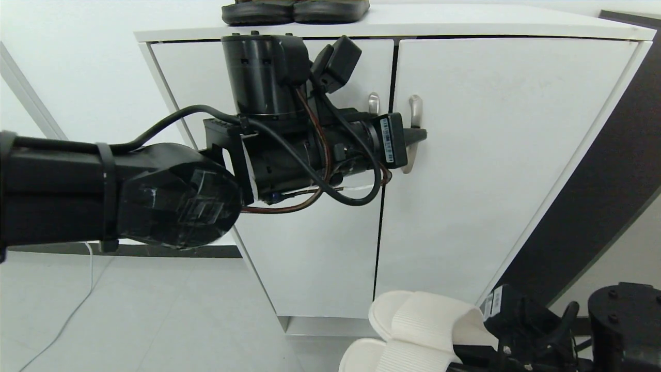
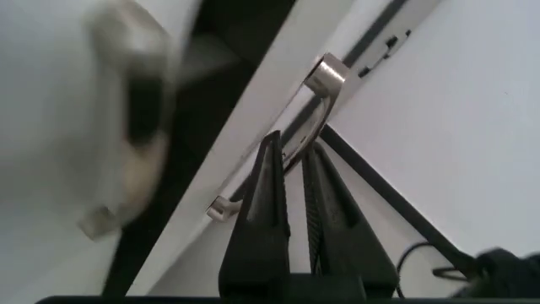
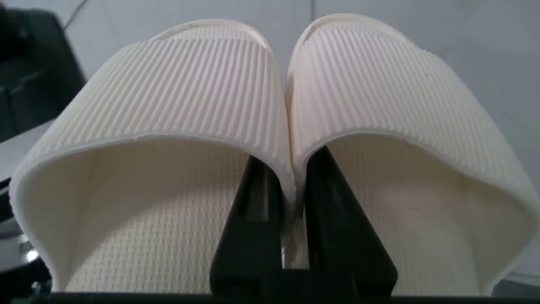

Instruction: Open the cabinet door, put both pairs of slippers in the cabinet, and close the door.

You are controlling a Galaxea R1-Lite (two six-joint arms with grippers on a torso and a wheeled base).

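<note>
The white cabinet (image 1: pixel 490 155) has its left door shut, its right door slightly ajar and two metal handles at its middle seam. My left gripper (image 1: pixel 419 135) is at the right door's handle (image 1: pixel 414 111). In the left wrist view its fingers (image 2: pixel 268 181) are shut on that handle (image 2: pixel 316 93). A dark pair of slippers (image 1: pixel 294 10) lies on the cabinet top. A white ribbed pair of slippers (image 1: pixel 418 328) hangs low in front of the cabinet. My right gripper (image 3: pixel 291 211) is shut on the pair's two inner walls (image 3: pixel 287 143), pinching them together.
The left door's handle (image 1: pixel 374 102) sits just beside the held one. Pale tiled floor (image 1: pixel 129 320) lies open to the left of the cabinet, with a thin cable (image 1: pixel 77 305) on it. A dark wall panel (image 1: pixel 609 181) runs along the cabinet's right side.
</note>
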